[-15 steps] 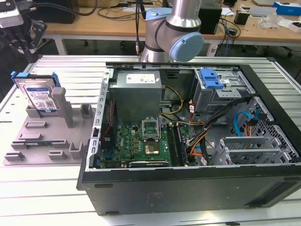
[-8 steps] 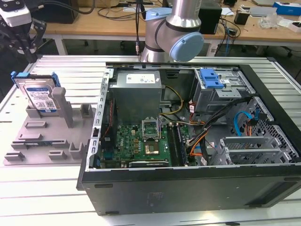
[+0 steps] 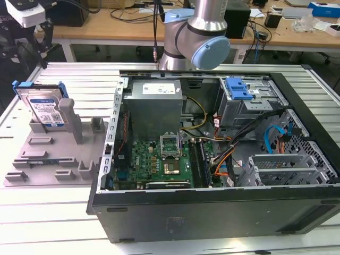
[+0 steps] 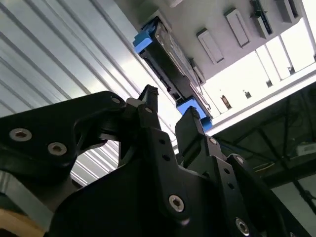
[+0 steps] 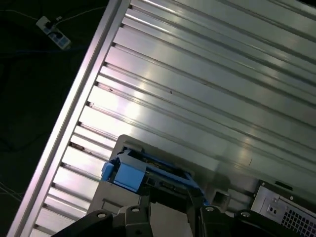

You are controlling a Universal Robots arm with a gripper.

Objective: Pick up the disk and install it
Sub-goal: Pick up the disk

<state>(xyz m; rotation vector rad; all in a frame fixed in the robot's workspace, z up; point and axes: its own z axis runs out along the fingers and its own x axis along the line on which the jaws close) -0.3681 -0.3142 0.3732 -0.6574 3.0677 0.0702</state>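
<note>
In the exterior view the disk stands upright in the grey fixture plate at the exterior view's left. In the second wrist view the gripper hangs short of it, fingers spread and empty; they should probably straddle its flat faces squarely before closing. In the first wrist view its blue edge sits just past the gripper.
</note>
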